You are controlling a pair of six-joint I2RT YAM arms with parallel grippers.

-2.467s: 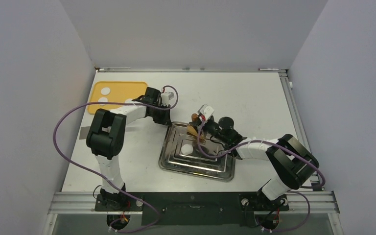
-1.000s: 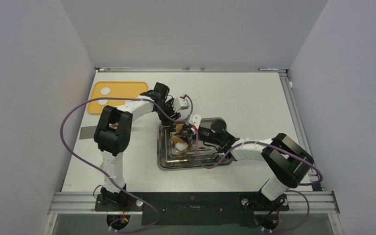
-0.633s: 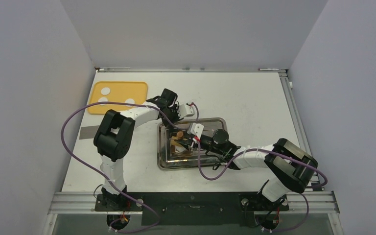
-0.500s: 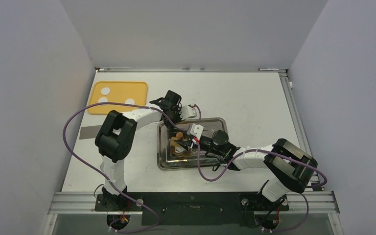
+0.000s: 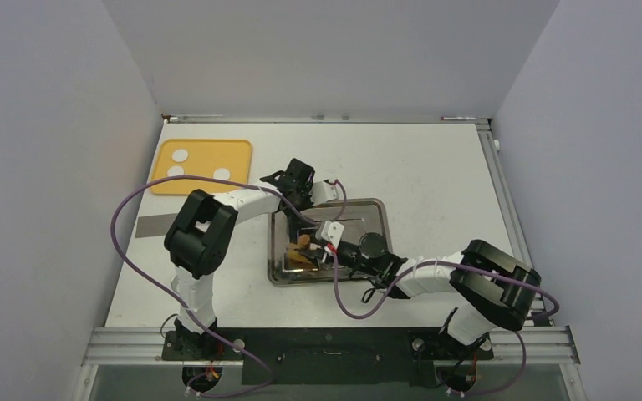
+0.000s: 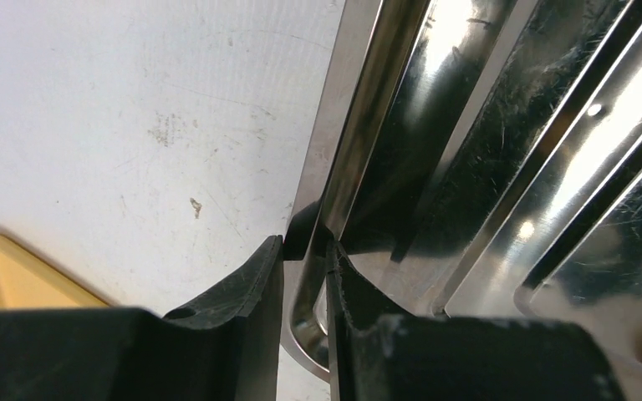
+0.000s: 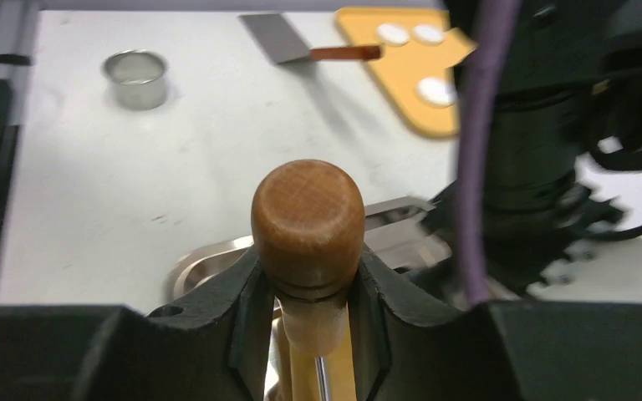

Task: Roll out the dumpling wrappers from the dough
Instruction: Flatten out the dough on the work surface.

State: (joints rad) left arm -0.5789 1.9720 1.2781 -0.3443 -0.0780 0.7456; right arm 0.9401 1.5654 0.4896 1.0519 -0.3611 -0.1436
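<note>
Seen from above, two robot arms reach over a white worktop (image 5: 435,184) to a shiny metal tray (image 5: 359,219) at its centre. At the far left lies a yellow board (image 5: 209,154) carrying three small white rounds of the dough (image 5: 180,154), set apart from one another and well apart from the tray. We see them as thin little discs, already flattened.

We find three finished-looking dumpling wrappers in these views. Whatever lies on the tray under the tool is hidden by the right arm, so we cannot tell whether a piece is being flattened there. We judge the task to be under way, with at least the three pieces on the board already rolled flat.

The left hand (image 6: 305,263) is closed almost fully. Its two black fingers (image 6: 247,288) pinch the raised rim of the tray at the far left corner, one finger outside and one inside, apparently to steady it.

The right hand (image 7: 308,267) is closed around the neck of a wooden rolling pin (image 7: 308,213), just below its rounded knob, and the pin angles down over the left part of the tray.

From the right wrist we also make out a small metal ring (image 7: 137,79) and a flat spatula (image 7: 277,38) on the worktop beyond the tray, both untouched.
</note>
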